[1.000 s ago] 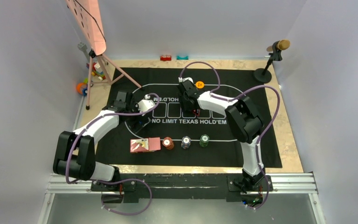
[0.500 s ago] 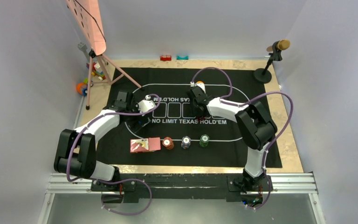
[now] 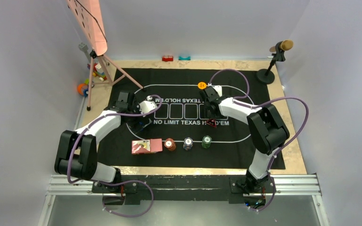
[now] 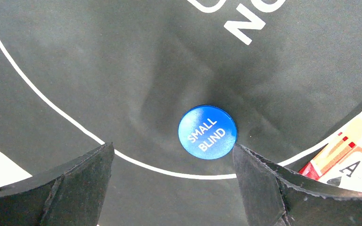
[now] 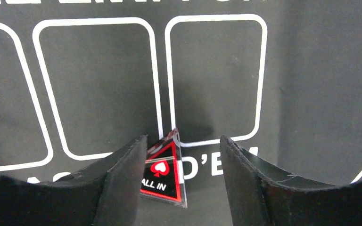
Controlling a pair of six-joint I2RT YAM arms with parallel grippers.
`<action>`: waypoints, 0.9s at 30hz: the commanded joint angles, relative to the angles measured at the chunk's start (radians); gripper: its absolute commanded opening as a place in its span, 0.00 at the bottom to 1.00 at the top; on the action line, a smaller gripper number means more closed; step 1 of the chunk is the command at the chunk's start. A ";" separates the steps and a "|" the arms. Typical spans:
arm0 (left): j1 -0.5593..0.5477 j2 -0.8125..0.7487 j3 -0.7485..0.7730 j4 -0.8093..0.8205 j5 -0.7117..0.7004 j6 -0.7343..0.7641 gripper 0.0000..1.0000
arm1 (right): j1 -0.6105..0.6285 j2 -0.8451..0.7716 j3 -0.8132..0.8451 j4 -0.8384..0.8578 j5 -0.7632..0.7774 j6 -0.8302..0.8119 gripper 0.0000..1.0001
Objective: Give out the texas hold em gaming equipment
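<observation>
Presently, counted:
Chip stacks (image 3: 188,143): three.
Button discs: two, blue disc (image 4: 207,132), orange disc (image 3: 201,85).
All-in marker (image 5: 162,176): one.
Left gripper (image 4: 172,149): wide apart, empty.
Right gripper (image 5: 184,141): parted astride marker, not clamped.

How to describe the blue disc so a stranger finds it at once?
Find the black mat and the left end of its white oval, below the left gripper. Just inside the line lies a disc. Only it is blue and reads SMALL BLIND; the other disc is orange.

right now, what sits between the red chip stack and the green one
The blue-grey chip stack stands between the red chip stack and the green chip stack, in one row on the black mat. The top view shows it.
</observation>
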 commanded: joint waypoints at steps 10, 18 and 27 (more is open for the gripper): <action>0.012 -0.065 0.059 -0.048 0.039 -0.030 1.00 | 0.125 -0.049 0.028 -0.048 0.017 0.016 0.68; 0.020 -0.084 0.056 -0.065 0.046 -0.027 1.00 | 0.156 -0.021 0.009 -0.056 0.015 0.031 0.66; 0.023 -0.096 0.057 -0.069 0.044 -0.022 1.00 | 0.142 0.039 0.024 -0.145 0.093 0.123 0.61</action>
